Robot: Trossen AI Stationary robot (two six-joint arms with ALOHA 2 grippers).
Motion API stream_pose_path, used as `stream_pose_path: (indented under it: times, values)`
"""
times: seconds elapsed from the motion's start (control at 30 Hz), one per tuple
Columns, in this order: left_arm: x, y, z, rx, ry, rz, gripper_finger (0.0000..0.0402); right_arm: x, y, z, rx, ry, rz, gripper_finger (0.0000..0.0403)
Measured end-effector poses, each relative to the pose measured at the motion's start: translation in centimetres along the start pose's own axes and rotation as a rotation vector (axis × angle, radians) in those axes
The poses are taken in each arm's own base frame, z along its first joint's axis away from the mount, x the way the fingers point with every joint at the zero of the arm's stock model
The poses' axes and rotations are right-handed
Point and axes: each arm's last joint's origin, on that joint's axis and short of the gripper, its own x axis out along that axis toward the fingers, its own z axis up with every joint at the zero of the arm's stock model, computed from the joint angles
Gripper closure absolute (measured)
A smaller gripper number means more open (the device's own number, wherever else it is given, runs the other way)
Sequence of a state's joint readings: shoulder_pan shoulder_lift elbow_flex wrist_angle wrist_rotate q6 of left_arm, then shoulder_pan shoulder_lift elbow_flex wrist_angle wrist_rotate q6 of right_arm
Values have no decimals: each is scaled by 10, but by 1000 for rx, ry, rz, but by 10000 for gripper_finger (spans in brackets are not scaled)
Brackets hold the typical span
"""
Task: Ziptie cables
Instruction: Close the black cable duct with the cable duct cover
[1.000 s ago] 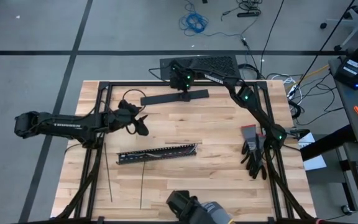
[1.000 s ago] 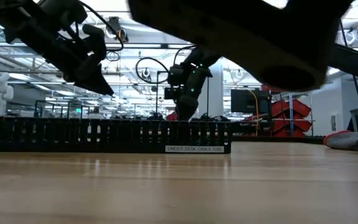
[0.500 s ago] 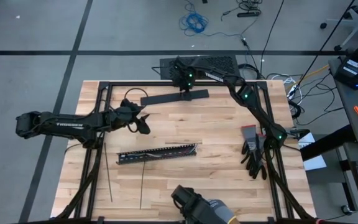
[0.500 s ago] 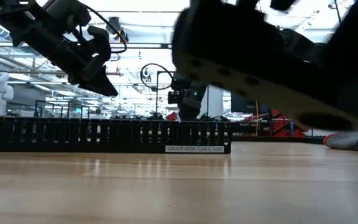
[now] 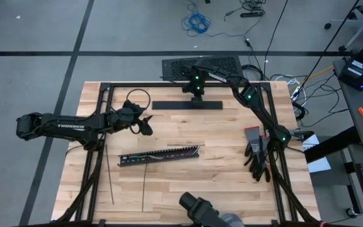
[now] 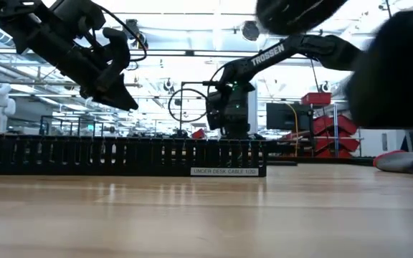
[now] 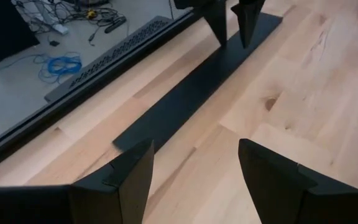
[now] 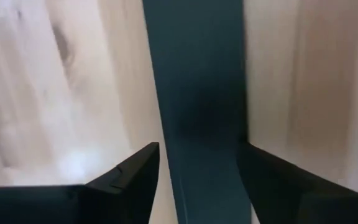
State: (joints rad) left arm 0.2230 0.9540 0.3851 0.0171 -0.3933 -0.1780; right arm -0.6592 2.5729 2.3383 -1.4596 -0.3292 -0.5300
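White capitals reading "TROSSEN" run along the right arm (image 6: 285, 51) in the low view, and again along the left arm (image 5: 65, 125) seen from above. A small white label (image 6: 224, 171) on the black slotted duct (image 6: 120, 156) reads "UNDER DESK CABLE", the rest illegible.

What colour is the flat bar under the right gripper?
Plain black, no pattern. The flat bar shows best in the left wrist view, lying on the light wooden table.

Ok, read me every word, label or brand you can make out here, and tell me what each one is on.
"TROSSEN": white lettering on the right arm, low view.
"UNDER DESK CABLE ...": white label on the black slotted duct; its last characters are too blurred to read.
White lettering on the left arm, high view: too small to read.
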Motion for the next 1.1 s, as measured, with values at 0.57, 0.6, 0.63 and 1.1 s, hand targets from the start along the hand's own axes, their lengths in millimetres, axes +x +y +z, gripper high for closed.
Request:
stream_pose_path:
  times: [0.57,0.6,0.63,1.1]
  values:
    - [1,-1,-2,61,24,-22,169,-86,155,6,-110,-82,-205,206]
    - [1,-1,-4,64,28,-21,169,-93,163,5,-120,-115,-212,206]
    - [2,0,-8,67,37,-20,169,-97,170,4,-130,-146,-218,206]
    - [5,4,-40,-58,78,-1,169,-37,139,-83,40,-534,-475,206]
